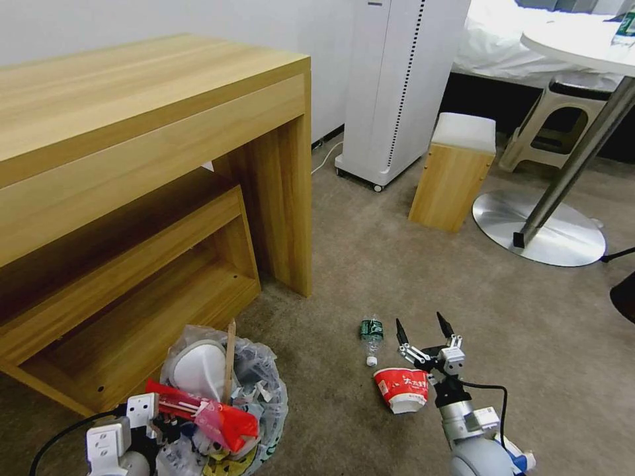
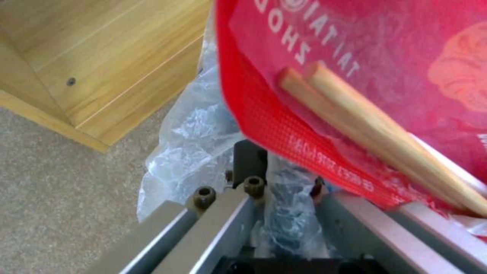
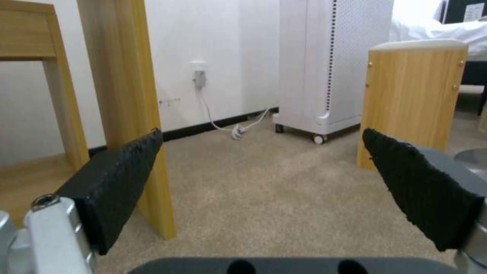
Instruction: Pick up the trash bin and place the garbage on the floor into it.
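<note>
The trash bin, lined with a crinkly plastic bag, is at the lower left of the head view beside the desk. It holds a white slipper, a red wrapper and an upright wooden stick. My left gripper is shut on the bin's bagged rim, under the red wrapper. On the floor lie a green-label bottle and a red-white paper bowl on its side. My right gripper is open just right of both, with only carpet between its fingers.
A wooden desk with a low shelf stands at left. A white appliance, a small wooden stool, a plastic stool and a round table's metal base are further back. A cable runs along the wall.
</note>
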Robot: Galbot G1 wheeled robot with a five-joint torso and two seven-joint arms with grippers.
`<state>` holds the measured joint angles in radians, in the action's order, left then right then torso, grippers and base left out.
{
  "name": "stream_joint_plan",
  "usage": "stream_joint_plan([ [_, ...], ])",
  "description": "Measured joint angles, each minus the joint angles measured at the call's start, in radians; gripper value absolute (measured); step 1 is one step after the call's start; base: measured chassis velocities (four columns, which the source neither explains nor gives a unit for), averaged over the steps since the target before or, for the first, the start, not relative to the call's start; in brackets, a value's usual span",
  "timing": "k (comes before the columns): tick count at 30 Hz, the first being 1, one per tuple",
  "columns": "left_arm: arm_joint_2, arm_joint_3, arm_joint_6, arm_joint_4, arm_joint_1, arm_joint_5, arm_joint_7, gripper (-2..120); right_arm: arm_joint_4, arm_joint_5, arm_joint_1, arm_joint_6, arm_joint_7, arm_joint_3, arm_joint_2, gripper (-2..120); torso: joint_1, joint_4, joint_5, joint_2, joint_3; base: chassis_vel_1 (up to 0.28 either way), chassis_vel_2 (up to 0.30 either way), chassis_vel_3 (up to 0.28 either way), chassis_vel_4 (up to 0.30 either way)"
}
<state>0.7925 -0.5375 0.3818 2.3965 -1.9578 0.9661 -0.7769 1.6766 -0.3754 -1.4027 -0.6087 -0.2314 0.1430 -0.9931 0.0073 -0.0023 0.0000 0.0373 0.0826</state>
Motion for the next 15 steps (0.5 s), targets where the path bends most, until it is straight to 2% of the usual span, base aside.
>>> stream_joint_plan([
  [15, 0.015, 0.007, 0.001, -0.004, -0.004, -0.02, 0.008, 0, -0.004, 0.001, 0.0, -0.005, 0.0, -0.015, -0.007, 100, 0.0, 0.0001, 0.0001, 0.0, 0.0, 0.0, 0.0, 0.0, 0.0],
])
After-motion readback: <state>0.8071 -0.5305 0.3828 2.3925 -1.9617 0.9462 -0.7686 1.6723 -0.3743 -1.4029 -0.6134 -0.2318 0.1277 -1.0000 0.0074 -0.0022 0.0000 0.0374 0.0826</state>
